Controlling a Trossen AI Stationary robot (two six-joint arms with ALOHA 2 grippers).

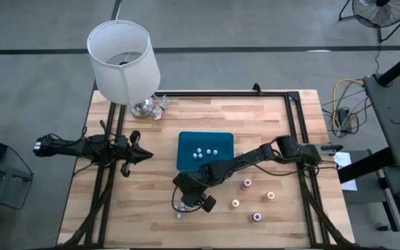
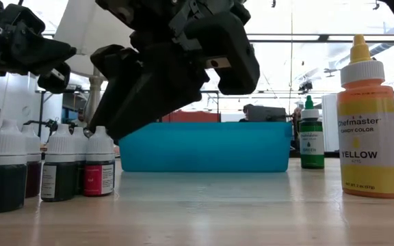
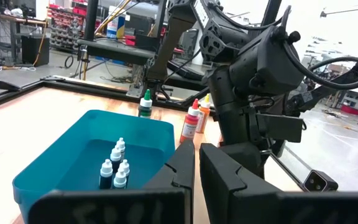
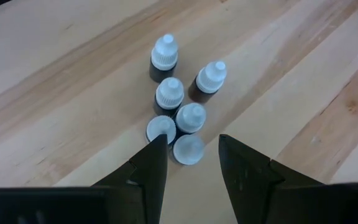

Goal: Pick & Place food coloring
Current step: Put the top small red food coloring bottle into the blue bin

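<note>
Several small dark food coloring bottles with white caps (image 4: 180,102) stand in a cluster on the wood table, also in the low view (image 2: 60,164). My right gripper (image 4: 192,142) hangs over them, slanting down, open. Its fingers stand on either side of the nearest bottle's cap (image 4: 188,149) without touching it. In the high view my right gripper (image 1: 184,203) hides most of the cluster. Several more white-capped bottles (image 1: 204,153) stand in the blue tray (image 1: 186,163). My left gripper (image 1: 144,156) waits at the table's left, shut and level.
Taller food coloring bottles with coloured tops stand right of my right gripper: a yellow one (image 2: 369,123), a green one (image 2: 311,137), others (image 1: 246,184) (image 1: 257,217). A white-shaded lamp (image 1: 122,59) stands at the far left. A black frame (image 1: 294,111) borders the table.
</note>
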